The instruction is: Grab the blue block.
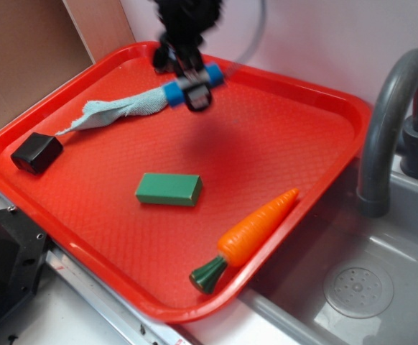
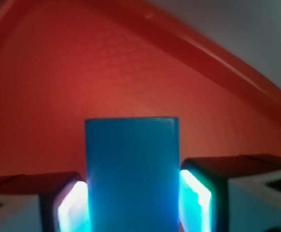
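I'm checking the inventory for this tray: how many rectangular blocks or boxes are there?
3. The small bright blue rectangular block is gripped in the claw above the red plastic tray's far side; the green rectangular block lies mid-tray; the small black box sits at its left edge.

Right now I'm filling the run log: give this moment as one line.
gripper: shut on blue block | block: lifted above red tray | green block, carrot: on tray, untouched

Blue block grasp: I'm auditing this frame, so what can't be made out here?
- Exterior view: tool motion-blurred, hiding the blue block's middle.
- Wrist view: block's lower end cut off by the frame edge.
- Exterior view: whether the block clears the tray is unclear.
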Action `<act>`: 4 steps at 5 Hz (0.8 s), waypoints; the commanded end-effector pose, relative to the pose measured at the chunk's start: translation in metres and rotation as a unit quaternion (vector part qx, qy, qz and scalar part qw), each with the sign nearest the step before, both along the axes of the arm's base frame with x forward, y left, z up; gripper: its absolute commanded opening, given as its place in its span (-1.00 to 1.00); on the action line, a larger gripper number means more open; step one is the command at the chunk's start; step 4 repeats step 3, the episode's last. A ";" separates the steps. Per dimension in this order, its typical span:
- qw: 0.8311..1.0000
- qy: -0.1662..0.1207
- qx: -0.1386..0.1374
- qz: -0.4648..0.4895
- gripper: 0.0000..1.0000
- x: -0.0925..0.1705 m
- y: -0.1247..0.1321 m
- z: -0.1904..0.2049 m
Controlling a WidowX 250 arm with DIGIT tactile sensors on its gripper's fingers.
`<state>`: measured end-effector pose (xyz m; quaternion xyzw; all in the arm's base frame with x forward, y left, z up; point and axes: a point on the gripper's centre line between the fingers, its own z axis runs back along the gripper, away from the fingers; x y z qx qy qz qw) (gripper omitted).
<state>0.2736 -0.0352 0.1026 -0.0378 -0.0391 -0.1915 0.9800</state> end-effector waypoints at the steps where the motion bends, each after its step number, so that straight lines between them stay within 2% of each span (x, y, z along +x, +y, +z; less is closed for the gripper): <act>1: 0.977 -0.084 0.004 0.197 -1.00 -0.053 -0.014 0.111; 2: 0.971 -0.104 0.026 0.215 -1.00 -0.054 -0.018 0.159; 3: 0.976 -0.097 0.007 0.195 -1.00 -0.047 -0.022 0.168; 4: 0.976 -0.097 0.007 0.195 -1.00 -0.047 -0.022 0.168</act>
